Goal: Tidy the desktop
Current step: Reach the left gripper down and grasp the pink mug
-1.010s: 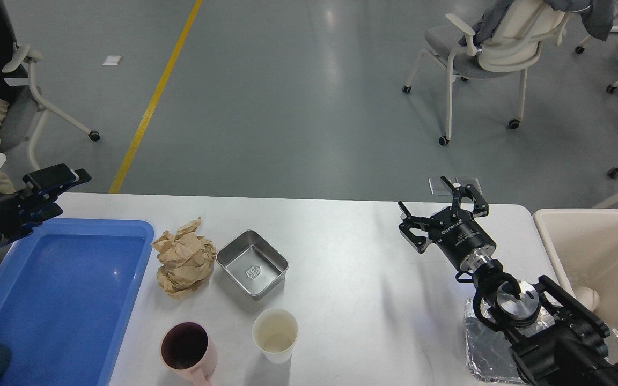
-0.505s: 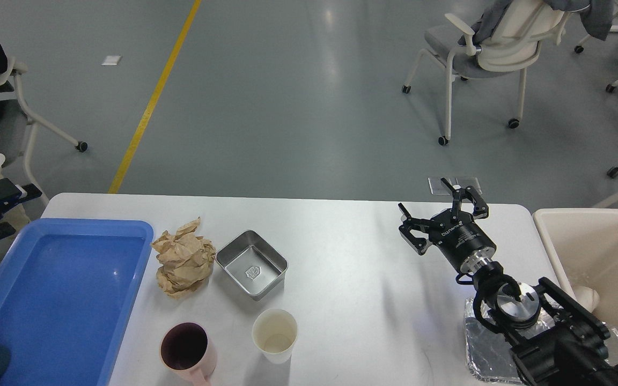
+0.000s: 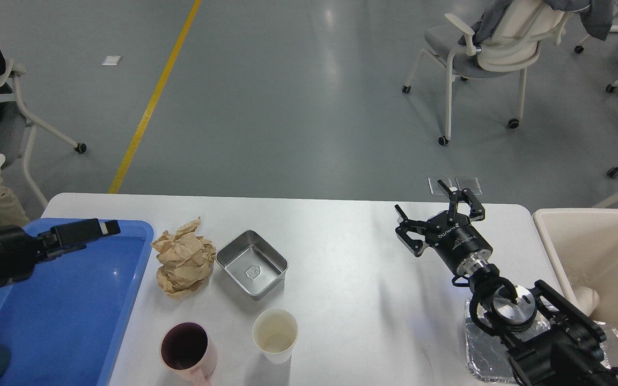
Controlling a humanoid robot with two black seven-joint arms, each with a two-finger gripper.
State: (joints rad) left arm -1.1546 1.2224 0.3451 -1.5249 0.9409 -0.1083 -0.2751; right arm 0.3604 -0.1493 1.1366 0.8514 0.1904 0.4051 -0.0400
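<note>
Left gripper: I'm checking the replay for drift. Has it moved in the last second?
Yes. The left gripper has swung in from beyond the table's left edge and now hangs over the blue tray, nearer the crumpled brown paper.

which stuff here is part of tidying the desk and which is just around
Part of the job: desktop, crumpled paper, metal tin, pink mug, paper cup, foil sheet, blue tray, cream bin.
Just around: chairs, yellow floor line.
</note>
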